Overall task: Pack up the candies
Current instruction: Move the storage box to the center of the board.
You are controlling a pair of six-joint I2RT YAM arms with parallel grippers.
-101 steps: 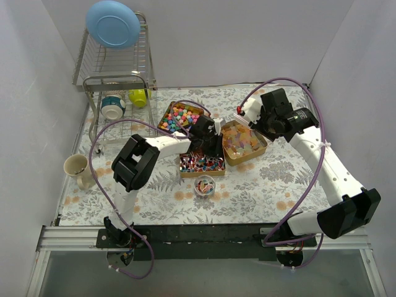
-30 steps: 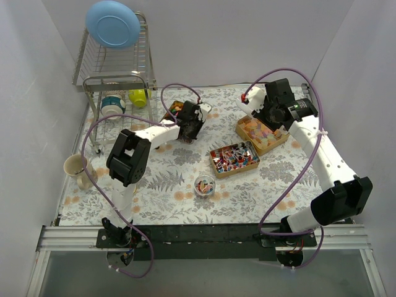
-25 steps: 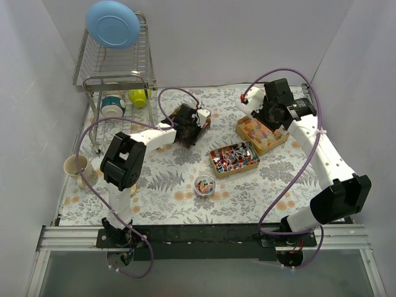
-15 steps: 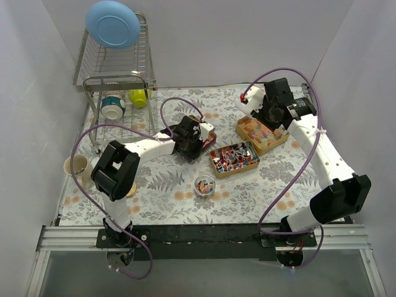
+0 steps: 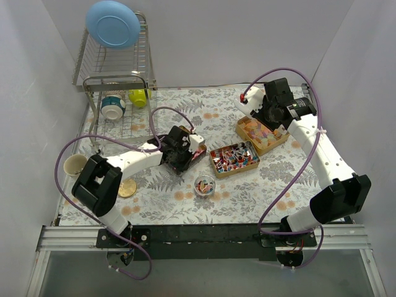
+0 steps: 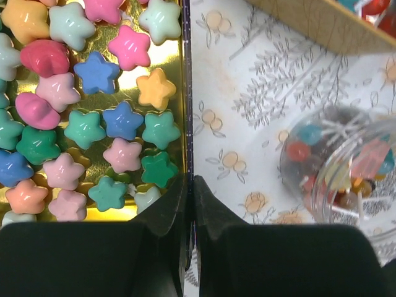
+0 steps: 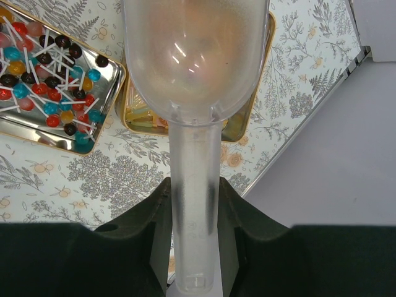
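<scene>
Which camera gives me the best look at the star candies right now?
Left wrist: the star candies fill its left half, colours and shapes clear, in the gold tray that the left fingers pinch by its wall. From the top they are hidden under that arm's wrist. The right wrist view misses them.

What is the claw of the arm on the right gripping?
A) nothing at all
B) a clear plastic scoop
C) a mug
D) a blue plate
B: the right gripper is closed on the handle of the clear scoop, as its wrist view plainly shows.
</scene>
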